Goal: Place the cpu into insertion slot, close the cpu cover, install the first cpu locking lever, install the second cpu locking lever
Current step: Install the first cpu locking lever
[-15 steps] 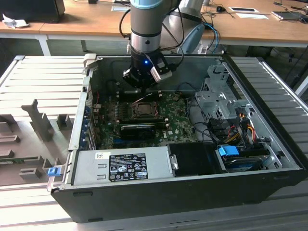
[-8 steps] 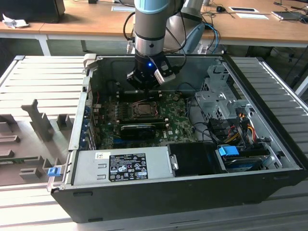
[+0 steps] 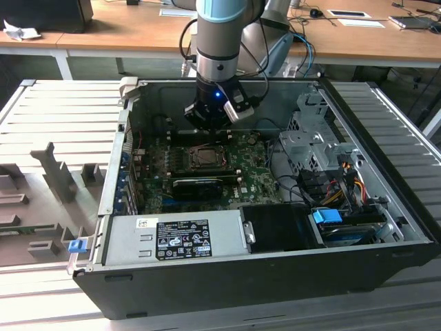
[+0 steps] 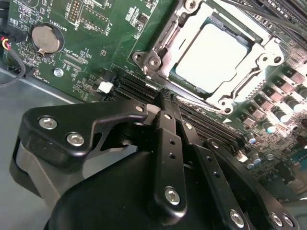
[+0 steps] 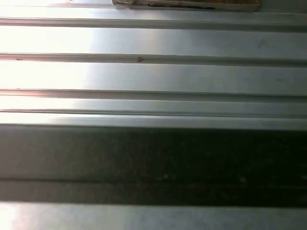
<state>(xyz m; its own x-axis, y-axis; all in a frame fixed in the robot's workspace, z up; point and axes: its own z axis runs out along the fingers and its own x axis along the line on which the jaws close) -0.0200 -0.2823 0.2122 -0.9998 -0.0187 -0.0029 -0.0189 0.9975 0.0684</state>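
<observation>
- A ribbed metal surface (image 5: 153, 43) runs straight across the first wrist view, pale grey and shiny.
- Several thin ridges (image 5: 153, 59) lie parallel to one another, with flat bands between them.
- Glare is strongest on one side of the bands (image 5: 43, 76), where they wash out to near white, and they turn duller grey toward the other side.
- A broad dark band (image 5: 153, 163) crosses the picture beside the pale ribs, with a faint line along it.
- Past the dark band lies another pale strip (image 5: 153, 218).
- At the far edge a narrow tan strip (image 5: 192, 4) shows, too cut off to tell what it is.
</observation>
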